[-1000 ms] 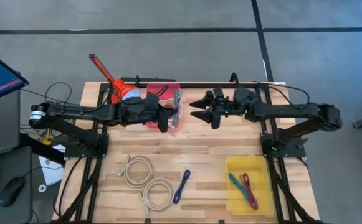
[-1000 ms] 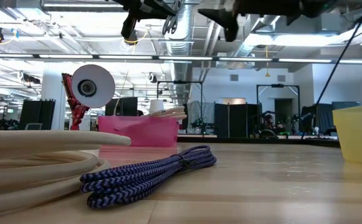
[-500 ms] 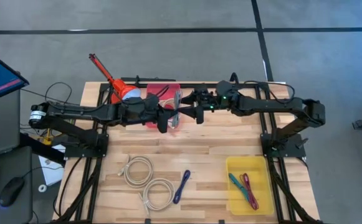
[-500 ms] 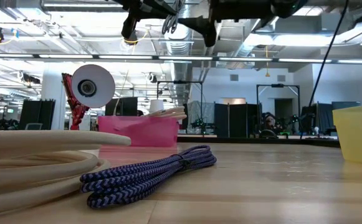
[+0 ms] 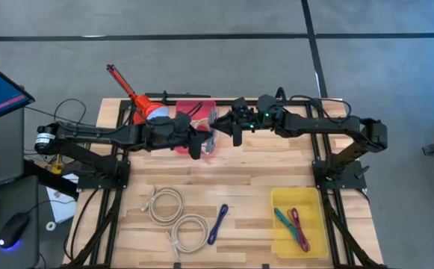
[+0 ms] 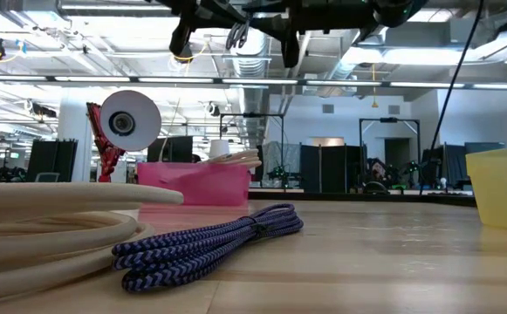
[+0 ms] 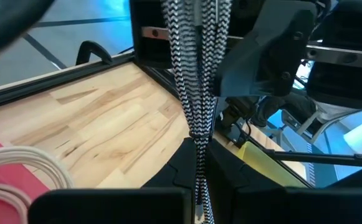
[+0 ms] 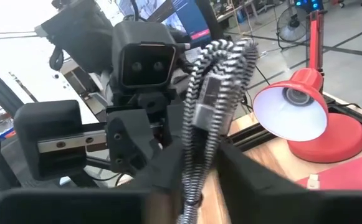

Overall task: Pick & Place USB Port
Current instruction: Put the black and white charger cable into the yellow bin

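Note:
A bundled black-and-white braided USB cable (image 5: 211, 133) is held high above the table, by the right edge of the pink bin (image 5: 196, 123). My left gripper (image 5: 204, 140) reaches in from the table's left and is shut on the cable (image 7: 196, 74). My right gripper (image 5: 221, 134) reaches in from the table's right, meets it face to face and is shut on the same bundle (image 8: 217, 93). In the low view both grippers and the cable (image 6: 238, 33) show at the top edge, well clear of the tabletop. My left gripper pinches the cable bundle (image 7: 199, 158) between its two fingers, coming nearly level from the table's left. The bundle runs on past the fingertips and is lifted clear of the table and the bin. My right gripper has the bundle's strands (image 8: 196, 165) between its two fingers, coming level from the table's right, close to the left gripper's fingers. The looped end (image 8: 240, 53) sticks out beyond the fingers. The bundle touches neither table nor bin.
The pink bin holds white cables, and a red desk lamp (image 5: 148, 110) stands beside it at the far left. Two cream cable coils (image 5: 178, 217) and a purple cable (image 5: 218, 223) lie near the front edge. A yellow bin (image 5: 280, 198) with cables sits front right.
My right gripper has gone toward the table's left, up to the cable held by my left gripper. Its wide-open fingers have shut on the bundle. The cable has stayed where it was.

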You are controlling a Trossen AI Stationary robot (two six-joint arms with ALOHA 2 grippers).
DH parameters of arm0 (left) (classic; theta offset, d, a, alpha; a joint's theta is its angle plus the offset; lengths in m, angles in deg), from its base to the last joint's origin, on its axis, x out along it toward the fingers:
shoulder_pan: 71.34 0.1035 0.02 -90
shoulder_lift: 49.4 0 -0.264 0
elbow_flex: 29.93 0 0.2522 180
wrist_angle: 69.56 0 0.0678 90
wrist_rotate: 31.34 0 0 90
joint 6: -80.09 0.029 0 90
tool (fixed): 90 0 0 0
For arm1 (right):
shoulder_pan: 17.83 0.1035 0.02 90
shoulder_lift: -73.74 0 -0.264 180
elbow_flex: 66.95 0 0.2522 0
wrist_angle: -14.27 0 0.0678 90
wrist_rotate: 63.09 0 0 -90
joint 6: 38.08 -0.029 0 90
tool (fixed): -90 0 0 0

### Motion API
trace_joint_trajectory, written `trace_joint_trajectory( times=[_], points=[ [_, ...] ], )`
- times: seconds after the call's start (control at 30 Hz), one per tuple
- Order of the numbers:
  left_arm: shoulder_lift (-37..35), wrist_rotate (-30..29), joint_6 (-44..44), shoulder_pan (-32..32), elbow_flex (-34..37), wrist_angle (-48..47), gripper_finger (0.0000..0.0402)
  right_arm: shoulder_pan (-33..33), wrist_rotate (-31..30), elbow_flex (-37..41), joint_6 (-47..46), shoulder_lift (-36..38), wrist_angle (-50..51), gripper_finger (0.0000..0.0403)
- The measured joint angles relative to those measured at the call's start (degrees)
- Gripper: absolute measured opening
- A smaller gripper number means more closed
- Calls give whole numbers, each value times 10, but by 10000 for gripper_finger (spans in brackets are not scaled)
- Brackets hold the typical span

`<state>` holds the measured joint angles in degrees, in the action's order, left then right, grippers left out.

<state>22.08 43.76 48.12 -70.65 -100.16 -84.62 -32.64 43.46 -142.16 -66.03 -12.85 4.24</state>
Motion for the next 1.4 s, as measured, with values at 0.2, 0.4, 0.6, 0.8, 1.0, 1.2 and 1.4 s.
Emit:
trace_joint_trajectory(
  times=[0.2,0.4,0.6,0.8,1.0,1.2,1.4],
  points=[
    [0,0,0,0,0,-1,18,0,0,0,9,0,-2,26],
    [0,0,2,0,0,-1,57,-2,0,0,9,4,5,10],
    [0,1,2,0,0,0,93,-24,-3,0,36,43,81,9],
    [0,1,28,1,0,-2,109,-50,-3,0,72,114,200,9],
    [0,0,28,8,0,-3,113,-51,-49,0,86,210,372,9],
    [0,0,30,30,0,-4,113,-12,-137,0,78,302,515,9],
    [0,0,50,52,0,-4,113,69,-238,0,-3,369,651,9]
  ],
)
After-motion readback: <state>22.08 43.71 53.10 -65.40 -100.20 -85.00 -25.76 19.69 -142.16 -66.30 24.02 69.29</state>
